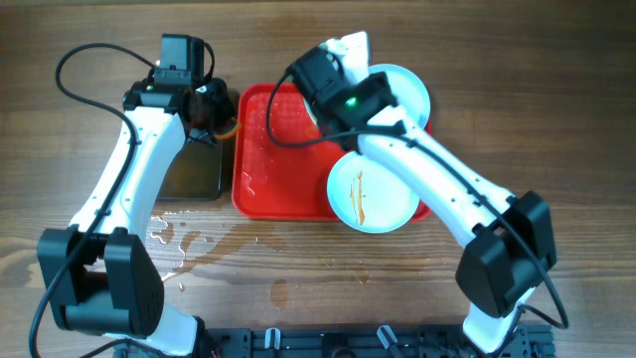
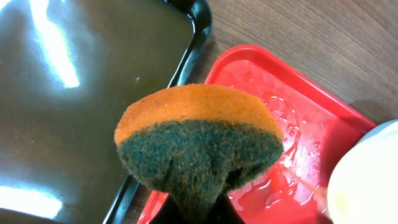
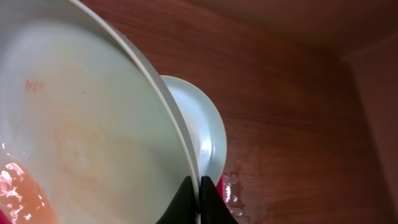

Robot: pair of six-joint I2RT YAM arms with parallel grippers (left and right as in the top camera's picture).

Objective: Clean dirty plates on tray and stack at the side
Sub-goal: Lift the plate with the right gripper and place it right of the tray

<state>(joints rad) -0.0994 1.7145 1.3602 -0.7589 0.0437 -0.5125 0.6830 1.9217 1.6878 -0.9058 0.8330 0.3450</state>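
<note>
Puddles [image 1: 165, 231] spot the brown wood table [image 1: 537, 60] beside the red tray [image 1: 278, 174].

Robot laboratory: a left arm [image 1: 127, 189] and right arm [image 1: 437, 177] are mounted on a rail [image 1: 328, 341] at 6 o'clock of a wooden table [image 1: 566, 109].

Three plates [image 1: 373, 194]; one tray [image 1: 273, 149], pan [image 1: 194, 174], sponge [image 2: 199, 137]

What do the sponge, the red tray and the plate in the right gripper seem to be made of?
Sponge: soft orange foam backed by a dark green fibrous scouring pad, matte and rough. Tray: probably moulded plastic, glossy red with rounded rim. Held plate: smooth pale glaze-like sheen, thin rim; ceramic or melamine, cannot tell.
</note>
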